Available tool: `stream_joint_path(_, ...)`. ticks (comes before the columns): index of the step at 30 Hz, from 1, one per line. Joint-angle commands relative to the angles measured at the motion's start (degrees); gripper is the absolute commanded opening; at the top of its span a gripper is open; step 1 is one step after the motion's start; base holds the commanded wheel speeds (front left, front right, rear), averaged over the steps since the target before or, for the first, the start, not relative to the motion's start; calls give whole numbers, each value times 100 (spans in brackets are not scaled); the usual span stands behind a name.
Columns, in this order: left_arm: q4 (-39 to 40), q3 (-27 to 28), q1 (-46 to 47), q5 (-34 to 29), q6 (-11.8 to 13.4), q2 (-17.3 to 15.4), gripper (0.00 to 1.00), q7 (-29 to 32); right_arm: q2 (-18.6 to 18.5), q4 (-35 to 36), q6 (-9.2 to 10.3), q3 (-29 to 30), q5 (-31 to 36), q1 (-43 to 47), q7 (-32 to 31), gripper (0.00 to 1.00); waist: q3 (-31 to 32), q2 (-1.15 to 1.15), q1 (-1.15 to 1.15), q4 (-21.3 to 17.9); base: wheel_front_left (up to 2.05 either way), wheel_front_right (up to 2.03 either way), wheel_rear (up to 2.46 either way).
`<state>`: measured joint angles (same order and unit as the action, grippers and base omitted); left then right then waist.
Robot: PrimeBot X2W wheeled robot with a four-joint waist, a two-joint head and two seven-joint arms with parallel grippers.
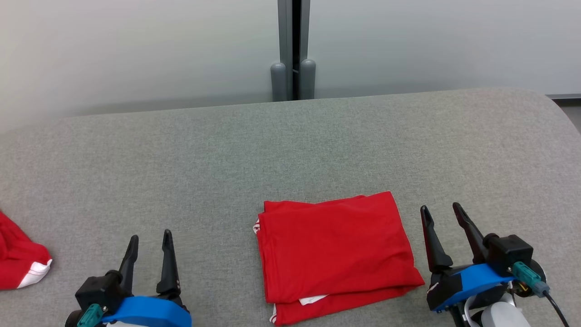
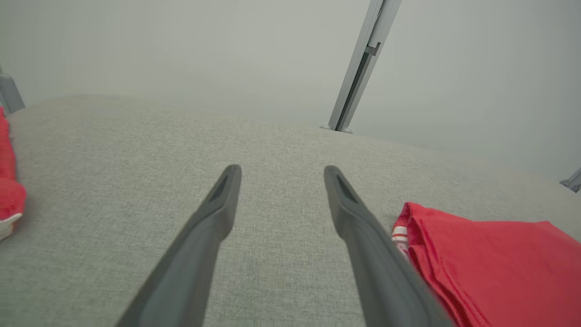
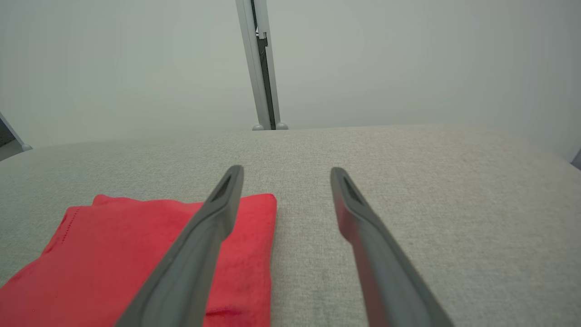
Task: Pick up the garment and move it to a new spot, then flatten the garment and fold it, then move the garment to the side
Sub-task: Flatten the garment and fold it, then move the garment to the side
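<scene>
The folded red garment (image 1: pixel 336 250) is lying as a neat rectangle on the gray padded surface (image 1: pixel 290 145), with white trim peeking from its near edge. The right gripper (image 1: pixel 440 207) is hovering just beside the garment's right edge, fingers spread and empty. The left gripper (image 1: pixel 150 234) is waiting well left of the garment, equally spread. Farther left, another red cloth (image 1: pixel 18 259) is sitting. Folding looks done, so moving the garment aside is likely in hand, and pinching every layer at both side edges should be keeping the fold intact.

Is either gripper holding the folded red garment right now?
No. In the head view the left gripper and right gripper stand open and empty on either side of the folded red garment.
</scene>
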<state>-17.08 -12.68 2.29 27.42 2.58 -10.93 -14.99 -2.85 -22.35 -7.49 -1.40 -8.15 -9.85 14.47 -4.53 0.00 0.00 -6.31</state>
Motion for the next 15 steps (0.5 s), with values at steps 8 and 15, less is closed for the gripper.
stream_joint_path(8, -27, 178, -136, -209, -115, 112, 100, -27, -8, -92, -1, -1, 118, -3, 63, 100, 43, 0, 0, 46, 0, 0, 0)
stream_joint_path(15, -44, 240, -200, -321, -213, 190, 100, -28, -8, -137, -1, -29, 139, -2, 74, 100, 92, 0, 0, 51, 0, 0, 0)
